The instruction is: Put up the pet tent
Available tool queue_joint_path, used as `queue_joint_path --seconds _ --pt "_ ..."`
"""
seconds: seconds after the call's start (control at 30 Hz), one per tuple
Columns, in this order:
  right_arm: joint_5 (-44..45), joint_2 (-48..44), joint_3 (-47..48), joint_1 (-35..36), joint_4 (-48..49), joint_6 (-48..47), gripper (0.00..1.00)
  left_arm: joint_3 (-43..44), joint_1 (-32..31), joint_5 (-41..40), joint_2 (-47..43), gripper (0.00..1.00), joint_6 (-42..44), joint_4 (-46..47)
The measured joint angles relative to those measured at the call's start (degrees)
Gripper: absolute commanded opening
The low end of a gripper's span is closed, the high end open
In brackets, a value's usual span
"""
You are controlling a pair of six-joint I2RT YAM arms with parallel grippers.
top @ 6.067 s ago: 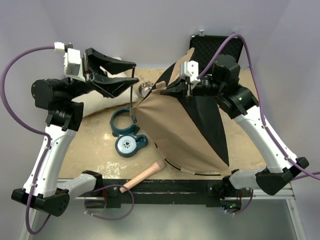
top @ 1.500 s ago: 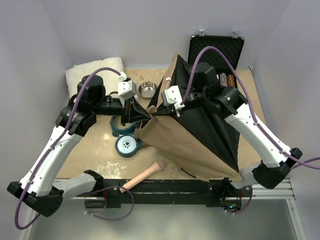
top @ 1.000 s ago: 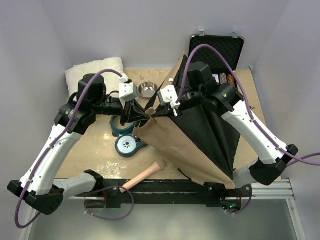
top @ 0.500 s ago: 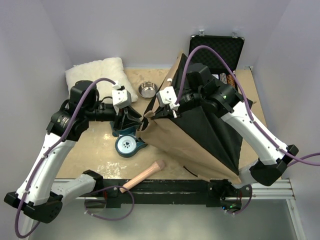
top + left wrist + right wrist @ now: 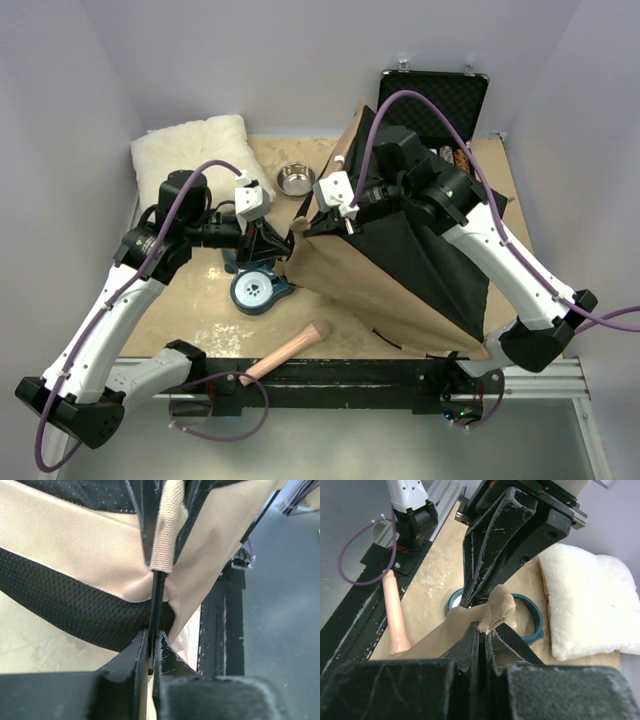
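The pet tent, tan fabric with black mesh, stands half raised at centre right. My left gripper is at the tent's left corner. In the left wrist view it is shut on a thin dark pole that runs up into a tan webbing sleeve. My right gripper meets it from the right. In the right wrist view it is shut on the tent's tan webbing corner, with the left gripper's black fingers just beyond.
A fluffy white pillow lies at the back left and a metal bowl beside it. A teal ring and a round teal dish sit under my left gripper. A pink-tan handle lies near the front rail. An open black case stands at the back right.
My left gripper came down to the tent's left corner and shut on the pole. My right gripper carried the corner toward the front. In the last half second little moved.
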Motion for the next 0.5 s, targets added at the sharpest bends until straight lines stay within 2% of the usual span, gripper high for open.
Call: queue_joint_path --seconds 0.33,0.5 --pt "0.1 -0.9 -0.9 -0.7 2.0 -1.9 0.00 -0.1 -0.7 2.0 1.4 0.00 -6.5 5.3" --pt "-0.2 1.0 0.8 -0.8 -0.2 -3.7 0.00 1.7 -1.9 0.7 2.8 0.00 -2.4 0.9"
